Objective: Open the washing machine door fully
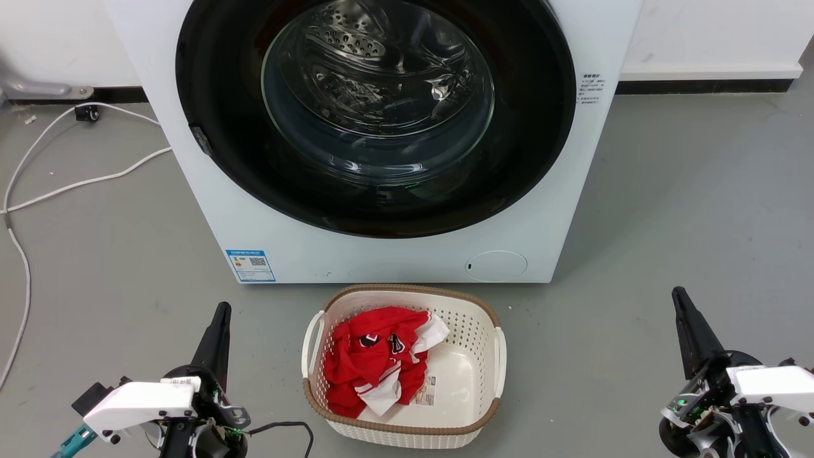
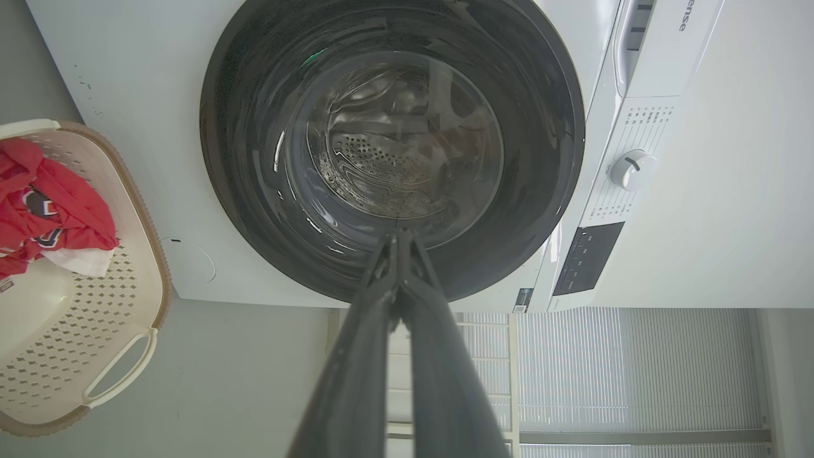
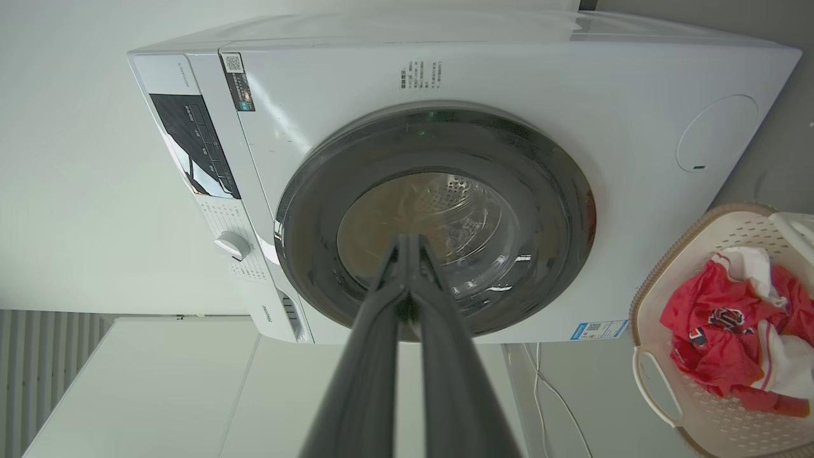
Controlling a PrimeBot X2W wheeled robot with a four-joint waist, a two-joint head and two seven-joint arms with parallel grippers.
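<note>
The large round glossy black washing machine door (image 1: pixel 376 102), a clear glass bowl bulging at its centre, sits shut against the boxy white washing machine (image 1: pixel 407 261) ahead of me. Just before it on the grey floor (image 1: pixel 668 210) stands a cream perforated plastic basket (image 1: pixel 474 331) holding a crumpled red-and-white garment (image 1: pixel 372 362). My left gripper (image 1: pixel 221 324) and right gripper (image 1: pixel 683 308) hover either side of the basket, each with its fingers pressed together.
</note>
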